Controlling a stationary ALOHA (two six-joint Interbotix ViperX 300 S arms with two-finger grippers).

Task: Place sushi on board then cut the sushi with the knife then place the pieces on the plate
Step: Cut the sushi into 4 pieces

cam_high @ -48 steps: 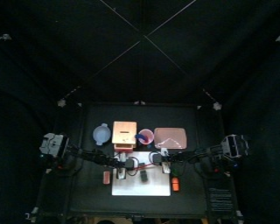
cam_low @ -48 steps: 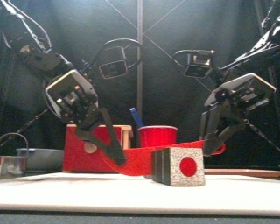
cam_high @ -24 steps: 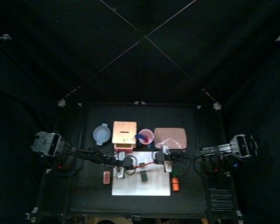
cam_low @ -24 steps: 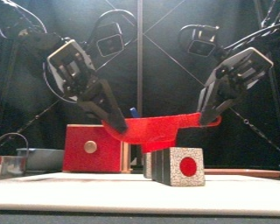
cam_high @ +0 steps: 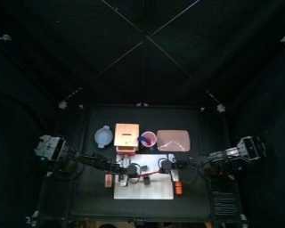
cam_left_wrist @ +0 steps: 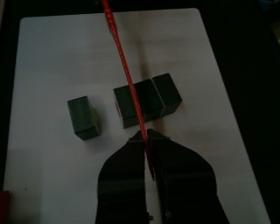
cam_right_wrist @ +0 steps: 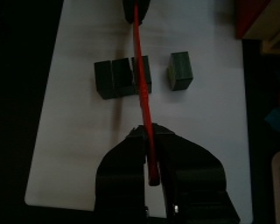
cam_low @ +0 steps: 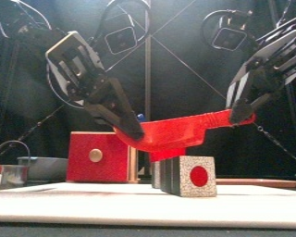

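1. The left pincer [cam_low: 129,132] is shut tight on one end of the red knife [cam_low: 181,130]. In the left wrist view its jaws [cam_left_wrist: 145,140] meet around the thin red edge with no gap showing.
2. The right pincer [cam_low: 243,116] is clamped on the other end of the knife. In the right wrist view its jaws [cam_right_wrist: 143,131] press together on the red strip [cam_right_wrist: 139,61].
3. The knife [cam_left_wrist: 125,70] therefore spans from one pincer to the other. In the front view it slopes, lower at the left pincer and higher at the right.
4. It hangs over the white cutting board [cam_left_wrist: 60,61], directly above the sushi, and is seen edge-on from both wrists. Whether its lower edge touches the blocks cannot be told.
5. The sushi lies on the board [cam_right_wrist: 84,131] in four dark green blocks.
   - Three blocks [cam_left_wrist: 146,98] sit pressed together.
   - A single block [cam_left_wrist: 84,118] stands a little apart from them.
6. The right wrist view shows the same three [cam_right_wrist: 116,77] and the lone block [cam_right_wrist: 181,70], with the knife line crossing over the three.
7. From the front, the nearest block [cam_low: 194,176] shows a white speckled face with a red round centre and stands upright on the board [cam_low: 114,199].
8. The board [cam_high: 142,190] lies near the front of the table [cam_high: 199,120].
9. In a row behind the board stand:
   - the blue-grey bowl [cam_high: 103,136]
   - the wooden box [cam_high: 127,134] with its red drawer front [cam_low: 95,157]
   - the red cup [cam_high: 149,139]
   - the pink plate [cam_high: 173,140], which holds no sushi
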